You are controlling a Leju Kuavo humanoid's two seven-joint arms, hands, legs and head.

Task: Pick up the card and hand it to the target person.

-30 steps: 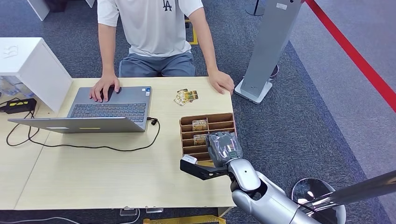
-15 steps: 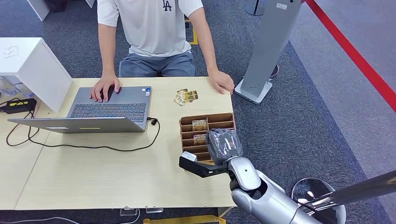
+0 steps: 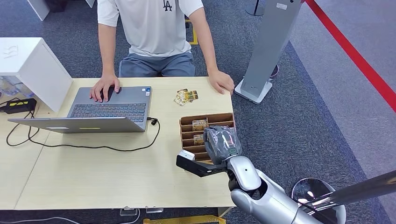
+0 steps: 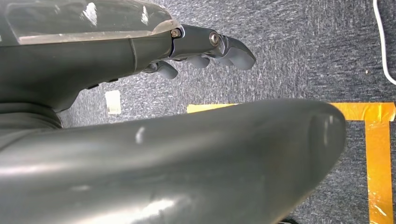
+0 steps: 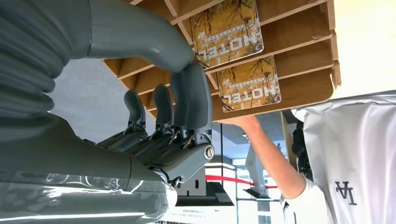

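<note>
While fingers (image 5: 187, 93) touch card (image 5: 228, 30), person (image 3: 154, 28) sits.

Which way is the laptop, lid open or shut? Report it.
Open. In the head view the laptop shows its keyboard deck facing up, the lid swung back toward the robot, and the person's hand resting on it.

Right hand (image 3: 223, 144) empty, fingers (image 5: 187, 98) bent

An open laptop (image 3: 107, 108) sits at the surface's (image 3: 93, 172) far left. A black cable (image 3: 93, 145) trails across the surface near it. A white box (image 3: 32, 65) stands at the far left corner
</note>
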